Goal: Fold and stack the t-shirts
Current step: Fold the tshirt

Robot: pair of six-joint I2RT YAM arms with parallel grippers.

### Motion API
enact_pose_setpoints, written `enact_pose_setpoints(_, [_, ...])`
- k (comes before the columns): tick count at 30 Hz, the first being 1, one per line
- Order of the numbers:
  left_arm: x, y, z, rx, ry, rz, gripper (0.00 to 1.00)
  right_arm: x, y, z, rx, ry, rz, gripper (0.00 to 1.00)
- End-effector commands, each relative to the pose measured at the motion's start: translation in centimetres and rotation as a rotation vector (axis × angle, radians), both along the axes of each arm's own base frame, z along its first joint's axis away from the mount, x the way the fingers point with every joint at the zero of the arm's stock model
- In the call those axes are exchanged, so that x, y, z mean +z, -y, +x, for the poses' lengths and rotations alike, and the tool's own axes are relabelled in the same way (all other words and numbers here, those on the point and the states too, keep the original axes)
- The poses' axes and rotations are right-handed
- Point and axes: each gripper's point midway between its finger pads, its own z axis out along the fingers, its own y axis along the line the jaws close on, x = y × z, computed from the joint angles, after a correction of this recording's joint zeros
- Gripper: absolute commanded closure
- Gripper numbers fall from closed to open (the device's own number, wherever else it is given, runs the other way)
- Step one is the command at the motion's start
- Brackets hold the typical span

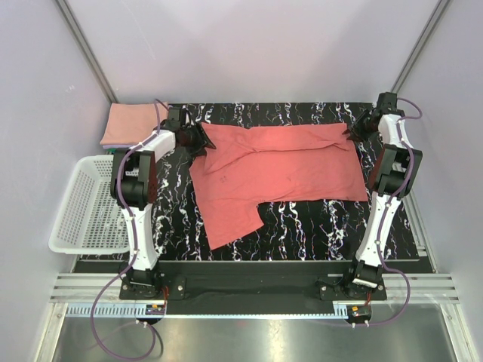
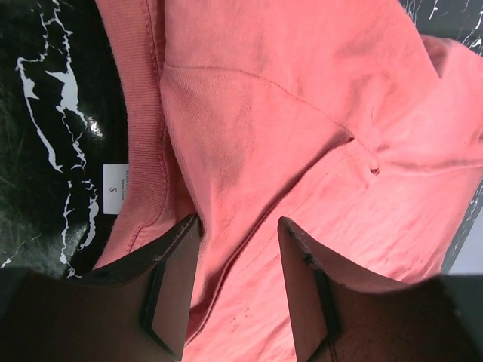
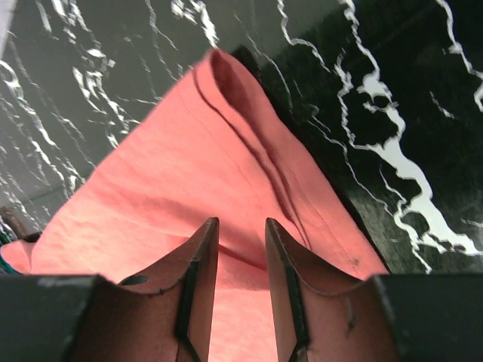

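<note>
As the coral shirt (image 1: 279,170) looks soft and limp, its far corners suit gripping; left hand (image 2: 238,220) and right hand (image 3: 241,220) both stand apart over it.

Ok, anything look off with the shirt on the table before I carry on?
The coral-red t-shirt lies askew. Its far edge is doubled over unevenly, and one flap sticks out toward the near left. The left wrist view shows a small dark mark on it; hole or crease, I cannot tell.
</note>
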Motion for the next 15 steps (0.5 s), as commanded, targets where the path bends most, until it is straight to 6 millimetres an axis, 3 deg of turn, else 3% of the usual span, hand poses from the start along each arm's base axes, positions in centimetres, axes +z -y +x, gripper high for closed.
enact_pose_setpoints(1, [3.2,-0.2,1.4,0.015,0.072,0.013,0.5,0.2,0.4,-0.9,0.002,-0.037,-0.027,0.62])
enact_pose_setpoints(5, [4.6,0.1,2.0,0.028,0.098,-0.007,0.5,-0.2,0.1,-2.4,-0.046,-0.094,-0.005,0.56])
enact_pose_setpoints(8, [5.2,1.3,2.3,0.022,0.109,-0.059,0.5,-0.9,0.3,-3.3,-0.067,-0.137,-0.01,0.55])
enact_pose_setpoints(15, [2.3,3.3,1.1,-0.002,0.041,-0.095,0.5,-0.6,0.5,-2.0,-0.038,-0.062,-0.032,0.57])
